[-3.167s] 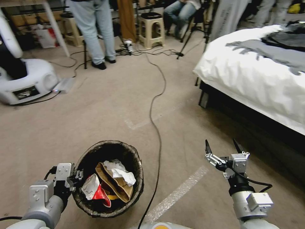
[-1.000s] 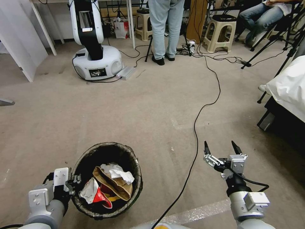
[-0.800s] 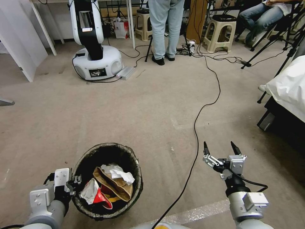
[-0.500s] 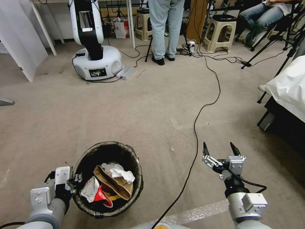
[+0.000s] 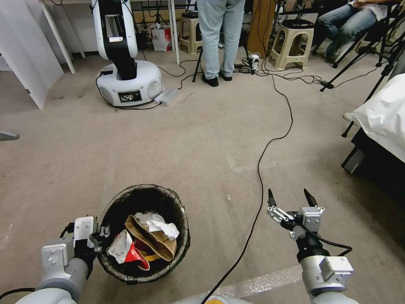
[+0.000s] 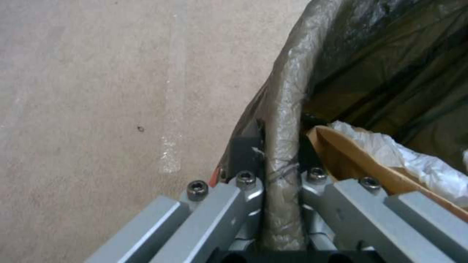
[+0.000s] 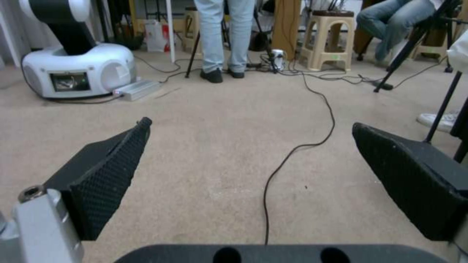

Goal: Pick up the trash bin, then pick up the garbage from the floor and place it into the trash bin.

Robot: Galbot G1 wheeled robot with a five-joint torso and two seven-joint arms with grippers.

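Bin (image 5: 145, 198) dark-lined, rim pinched by left gripper (image 5: 102, 234), holding crumpled garbage (image 5: 147, 238)

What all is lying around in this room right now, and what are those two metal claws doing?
trash bin: one, dark-lined, on the carpet, lower left.
garbage: brown paper bag, white crumpled paper and a red-and-white packet, inside the bin.
cable: one, black, across the floor.
other robot: one, white and black, far left.
stools: two, beige, at the back.
bed: one, white cover, right edge.
people: one standing and one seated, at the back.
left gripper: jaws shut on the bin's rim.
right gripper: jaws open, empty, above the carpet at lower right.
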